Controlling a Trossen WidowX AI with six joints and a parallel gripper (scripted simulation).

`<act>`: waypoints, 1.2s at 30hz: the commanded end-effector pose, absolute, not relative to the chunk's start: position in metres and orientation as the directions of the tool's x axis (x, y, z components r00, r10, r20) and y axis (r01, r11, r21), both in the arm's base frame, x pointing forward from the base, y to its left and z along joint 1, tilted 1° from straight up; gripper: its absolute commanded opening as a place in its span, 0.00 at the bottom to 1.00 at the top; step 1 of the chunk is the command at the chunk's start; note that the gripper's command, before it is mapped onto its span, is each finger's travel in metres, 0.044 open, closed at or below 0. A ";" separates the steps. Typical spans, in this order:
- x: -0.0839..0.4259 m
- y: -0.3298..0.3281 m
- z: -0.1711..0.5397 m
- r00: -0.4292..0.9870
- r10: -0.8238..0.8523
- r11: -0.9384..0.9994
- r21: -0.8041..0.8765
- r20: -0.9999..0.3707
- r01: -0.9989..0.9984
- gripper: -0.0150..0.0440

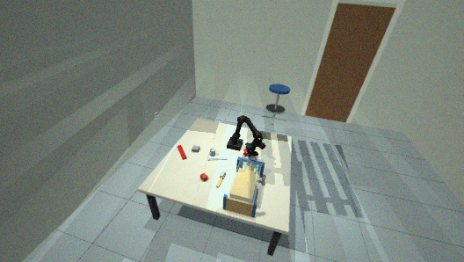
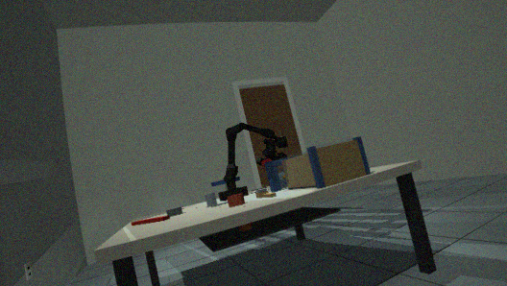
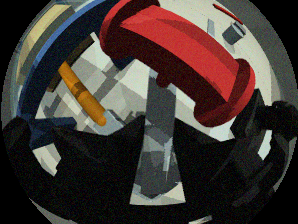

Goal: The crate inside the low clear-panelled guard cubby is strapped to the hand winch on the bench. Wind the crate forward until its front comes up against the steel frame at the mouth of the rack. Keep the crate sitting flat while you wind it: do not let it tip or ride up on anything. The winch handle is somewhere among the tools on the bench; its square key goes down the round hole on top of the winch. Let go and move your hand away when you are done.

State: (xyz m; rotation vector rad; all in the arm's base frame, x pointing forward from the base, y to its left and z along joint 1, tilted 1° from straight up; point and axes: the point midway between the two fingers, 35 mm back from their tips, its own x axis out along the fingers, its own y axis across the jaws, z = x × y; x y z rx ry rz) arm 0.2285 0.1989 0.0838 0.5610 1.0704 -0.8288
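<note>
My gripper (image 1: 251,155) (image 2: 271,160) (image 3: 158,120) is shut on the grey arm of the winch handle, whose red spool-shaped grip (image 1: 245,151) (image 2: 265,162) (image 3: 182,47) sticks out to one side. It is at the cubby's mouth, over the winch (image 3: 112,126), which is mostly hidden; whether the key sits in the hole is hidden. The tan crate (image 1: 244,185) (image 2: 299,173) shows inside the cubby, behind the blue frame (image 1: 238,164) (image 2: 273,178). An orange strap (image 1: 250,167) (image 3: 82,95) runs from it towards the winch. The crate looks flat; its gap to the frame is unclear.
Left of the cubby lie a yellow-handled tool (image 1: 220,181) (image 2: 265,195), a red block (image 1: 204,177) (image 2: 235,200) and a thin pale rod (image 1: 217,159). Farther left are a grey cup (image 1: 213,152) (image 2: 211,200) (image 3: 232,33), a grey block (image 1: 196,149) (image 2: 175,211) and a red bar (image 1: 182,152) (image 2: 150,220).
</note>
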 end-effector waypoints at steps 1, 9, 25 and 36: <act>0.229 0.199 0.083 0.237 -0.311 0.583 0.012 -0.920 0.812 0.25; 0.229 0.199 0.081 0.237 -0.311 0.583 0.012 -0.920 0.812 0.25; 0.229 0.199 0.081 0.237 -0.311 0.583 0.012 -0.920 0.812 0.25; 0.227 0.198 0.079 0.227 -0.319 0.559 0.011 -0.920 0.829 0.25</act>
